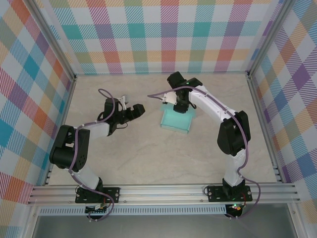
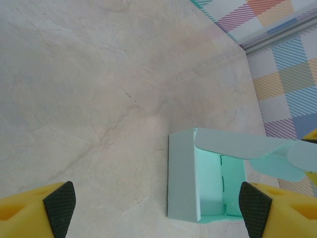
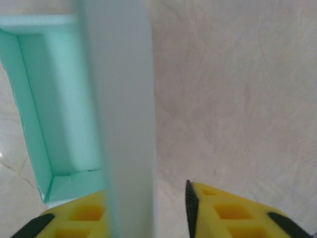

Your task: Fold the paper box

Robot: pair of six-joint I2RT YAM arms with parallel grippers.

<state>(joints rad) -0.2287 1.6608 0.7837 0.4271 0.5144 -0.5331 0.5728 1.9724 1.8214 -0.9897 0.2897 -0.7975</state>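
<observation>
The paper box [image 1: 176, 121] is a pale mint shallow open box lying in the middle of the table. My right gripper [image 1: 179, 106] hangs over its far edge. In the right wrist view one upright wall or flap [image 3: 124, 99] of the box [image 3: 59, 109] stands between the yellow jaws of the right gripper [image 3: 141, 213]; a gap shows between it and the right finger, so the gripper is open. My left gripper [image 1: 134, 111] is open to the left of the box. In the left wrist view the box [image 2: 182, 173] lies just ahead of the left gripper [image 2: 157, 210], close to its right pad [image 2: 255, 208], with a rounded flap [image 2: 233, 144] raised over it.
Plaid walls [image 1: 163, 34] with metal corner posts close the table in on three sides. A rail [image 1: 163, 191] runs along the near edge by the arm bases. Bare marbled tabletop [image 1: 148, 158] lies in front of the box and to the left.
</observation>
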